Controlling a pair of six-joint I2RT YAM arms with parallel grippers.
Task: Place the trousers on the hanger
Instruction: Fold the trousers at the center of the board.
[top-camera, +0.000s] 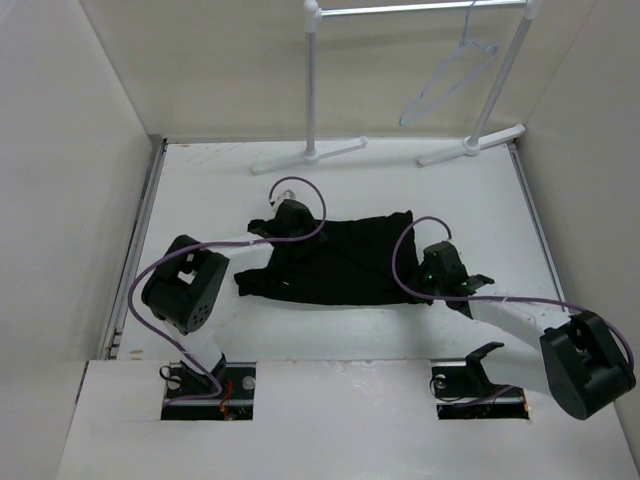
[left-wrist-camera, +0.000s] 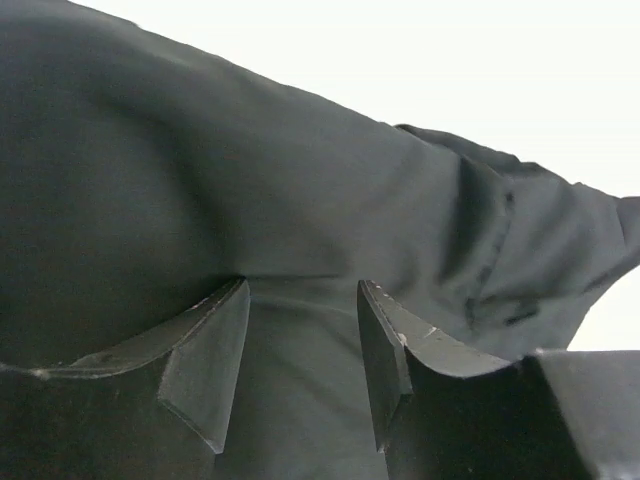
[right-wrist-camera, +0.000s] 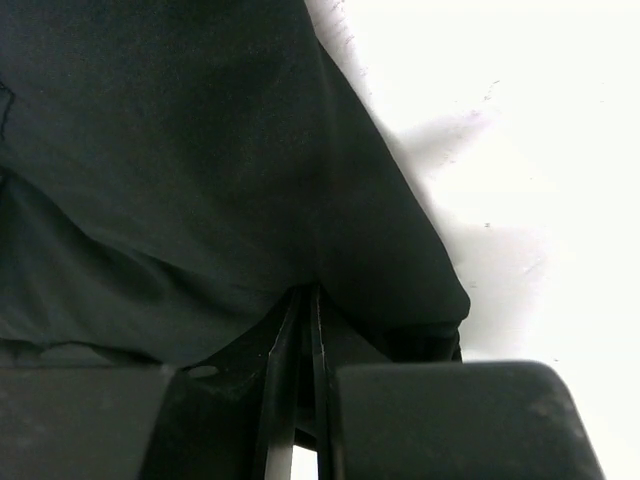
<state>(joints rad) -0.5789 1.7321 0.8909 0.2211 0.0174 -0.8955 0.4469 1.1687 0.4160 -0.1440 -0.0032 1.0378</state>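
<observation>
The black trousers (top-camera: 345, 262) lie folded and bunched in the middle of the white table. The pale wire hanger (top-camera: 452, 78) hangs by its hook from the rack's rail at the back right, empty. My left gripper (top-camera: 284, 226) is at the trousers' upper middle. In the left wrist view (left-wrist-camera: 302, 288) its jaws stand apart with the black fabric (left-wrist-camera: 300, 200) lying between and ahead of them. My right gripper (top-camera: 427, 270) is at the trousers' right edge. In the right wrist view (right-wrist-camera: 308, 292) its jaws are closed to a slit, pinching the fabric (right-wrist-camera: 200, 150).
A white tube garment rack (top-camera: 312, 80) stands at the back, with its feet (top-camera: 310, 154) on the table's far edge. White walls close in the left, right and back sides. Bare table (top-camera: 470, 200) lies to the right of the trousers.
</observation>
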